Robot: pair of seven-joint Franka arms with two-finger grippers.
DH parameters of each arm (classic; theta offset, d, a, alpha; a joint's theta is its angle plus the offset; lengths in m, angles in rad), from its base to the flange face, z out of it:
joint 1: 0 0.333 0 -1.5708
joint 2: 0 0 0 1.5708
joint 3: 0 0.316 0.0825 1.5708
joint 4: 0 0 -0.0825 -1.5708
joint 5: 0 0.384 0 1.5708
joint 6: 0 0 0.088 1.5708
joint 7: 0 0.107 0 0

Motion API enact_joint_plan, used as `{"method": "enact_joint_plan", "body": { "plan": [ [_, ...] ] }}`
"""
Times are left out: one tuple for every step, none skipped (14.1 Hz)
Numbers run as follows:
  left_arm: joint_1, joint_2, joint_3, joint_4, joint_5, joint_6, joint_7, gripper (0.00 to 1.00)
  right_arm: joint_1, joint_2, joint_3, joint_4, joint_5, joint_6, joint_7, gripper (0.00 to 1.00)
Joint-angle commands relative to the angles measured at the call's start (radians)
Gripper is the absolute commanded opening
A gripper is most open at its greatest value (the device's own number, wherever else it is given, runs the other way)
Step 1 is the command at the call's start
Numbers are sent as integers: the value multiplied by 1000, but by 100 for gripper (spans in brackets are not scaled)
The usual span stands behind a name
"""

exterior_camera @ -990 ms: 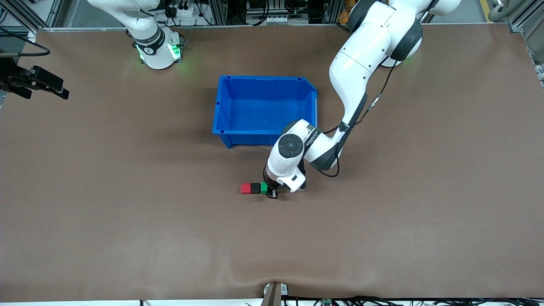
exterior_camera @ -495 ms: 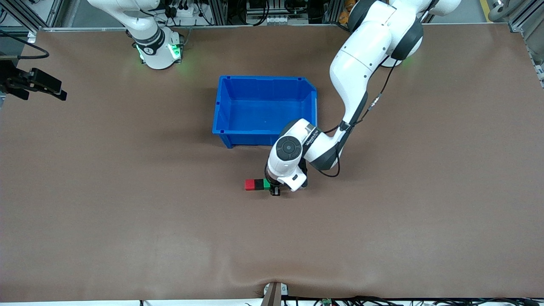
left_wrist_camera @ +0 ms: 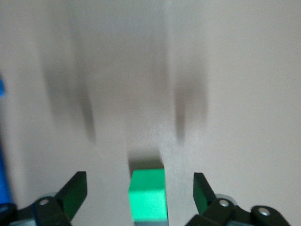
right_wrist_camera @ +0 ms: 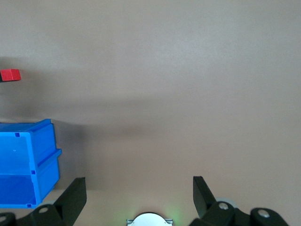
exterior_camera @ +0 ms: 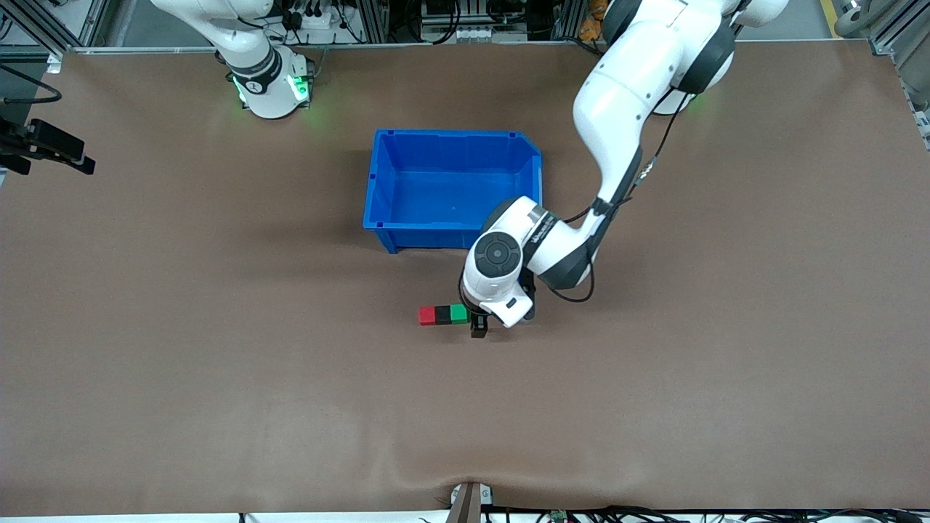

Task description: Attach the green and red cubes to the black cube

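1. Lying in one tight row on the desk (exterior_camera: 218,407) are the red cube (exterior_camera: 427,315), the black cube (exterior_camera: 442,314) and the green cube (exterior_camera: 458,314), each touching the next, with the black one in the middle.
2. That row sits near the middle of the desk, nearer to the front camera than the blue bin (exterior_camera: 385,185), and its long axis runs along the desk from the right arm's end toward the left arm's end.
3. The left hand (exterior_camera: 479,325) is low over the desk at the green end of the row, and its fingers are spread wide with nothing between them.
4. From the left wrist view, the green cube (left_wrist_camera: 148,195) stands free in the gap between the two fingers (left_wrist_camera: 73,194), touching neither.
5. The relation that matters now is this: the row points straight at the left hand, so a move along that axis toward the cubes could push them, while a lift straight up should clear them.
6. The right hand (exterior_camera: 45,147) waits at the desk edge at the right arm's end, well apart from the cubes, its fingers also spread and empty.
7. Its wrist view catches the red cube (right_wrist_camera: 10,75) and a corner of the blue bin (right_wrist_camera: 28,162).
8. Judging from how the cubes lie, both coloured cubes look joined to the black one, so the attaching seems done.
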Motion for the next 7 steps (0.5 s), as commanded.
{"method": "enact_joint_plan", "body": {
  "plan": [
    [4,-111,9,-28,5,-120,164,100,-6,-8,9,-10,2,6,-8,100],
    [11,-143,11,-29,3,-148,207,100,1,-8,12,-13,2,6,1,100],
    [48,-174,8,-32,5,-179,241,100,12,-9,12,-23,2,7,4,100],
    [76,-209,0,-33,2,-213,278,100,17,-11,12,-27,2,9,16,100],
    [85,-246,0,-34,-3,-251,330,100,18,-11,14,-26,3,9,34,100],
    [94,-287,2,-42,-3,-300,395,100,18,-11,14,-27,3,9,39,100],
    [110,-329,2,-46,-3,-350,460,100,18,-11,14,-27,3,7,41,100]
  ]
}}
